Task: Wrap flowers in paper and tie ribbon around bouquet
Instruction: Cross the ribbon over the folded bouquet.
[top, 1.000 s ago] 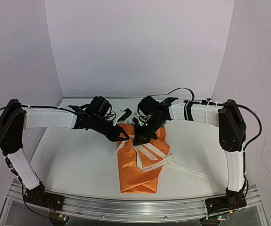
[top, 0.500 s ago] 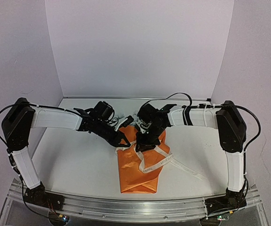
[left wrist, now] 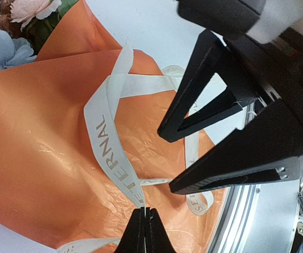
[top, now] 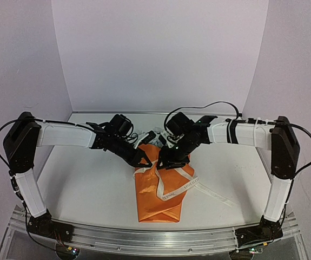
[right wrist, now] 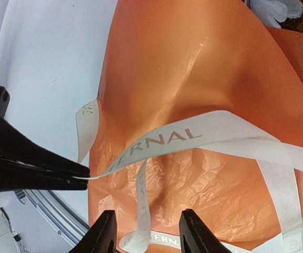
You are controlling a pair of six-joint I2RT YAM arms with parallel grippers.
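Two hands sit over the far half of the bouquet (top: 156,197), tips close together but not touching. Left hand (top: 143,158) is fully closed, pinching a flat stretch of the ribbon (top: 172,181) just above the bouquet's wrap. The printed strand runs slack from that pinch across the front of the bouquet. Right hand (top: 166,162) is part-way open, fingers (right wrist: 105,234) spread in a V, gripping nothing. It hangs just off the left hand's tips, on the bouquet's right side. A loose ribbon strand passes below the gap between its fingers without being clamped.

Ribbon lies in loops over the middle of the bouquet. One tail trails off the bouquet's right edge onto the worktop (top: 85,184).

Paper (left wrist: 40,137) is orange side out, crinkled, wrapped around the stems. Flowers (left wrist: 6,39), pale blue and pink, stick out of the bouquet's far end. Bouquet lies flat on the worktop, its folded end toward the arm bases.
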